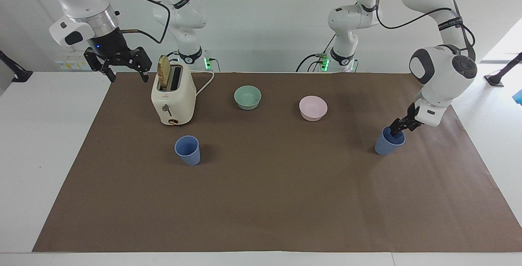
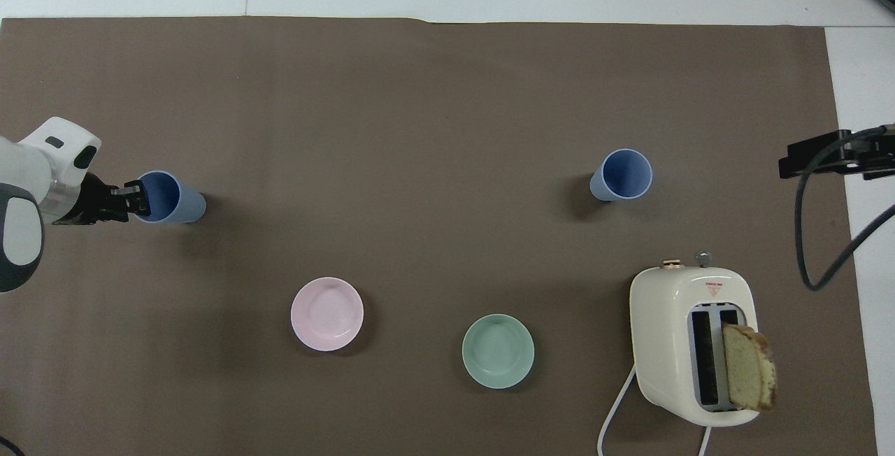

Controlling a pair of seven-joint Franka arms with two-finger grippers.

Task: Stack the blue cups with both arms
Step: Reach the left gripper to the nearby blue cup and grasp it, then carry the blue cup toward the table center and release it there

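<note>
Gripping the rim of one blue cup [image 1: 389, 141] was the step in hand, as I judged it: the left gripper [image 1: 397, 129] stood at the lip of the cup at the left arm's end of the table, its fingers narrow and apparently astride the cup wall, though whether they had already pinched it could not be told from where I stood. The second blue cup [image 1: 188, 150] stood upright and untouched, well apart, toward the right arm's end and farther from the robots than the toaster [image 1: 173, 94]. The right gripper [image 1: 120, 67] hung spread wide in the air beside the toaster, waiting. To do this step well, I judged, one finger should sit inside the lip and one outside, closing squarely on the wall so the light, tapered cup neither tipped nor slid on the brown mat [image 1: 261, 200]; a straight lift should follow. The mint-green bowl [image 1: 247, 97] and pink bowl [image 1: 313, 108] lay nearer to the robots, clear of any path between the cups.
</note>
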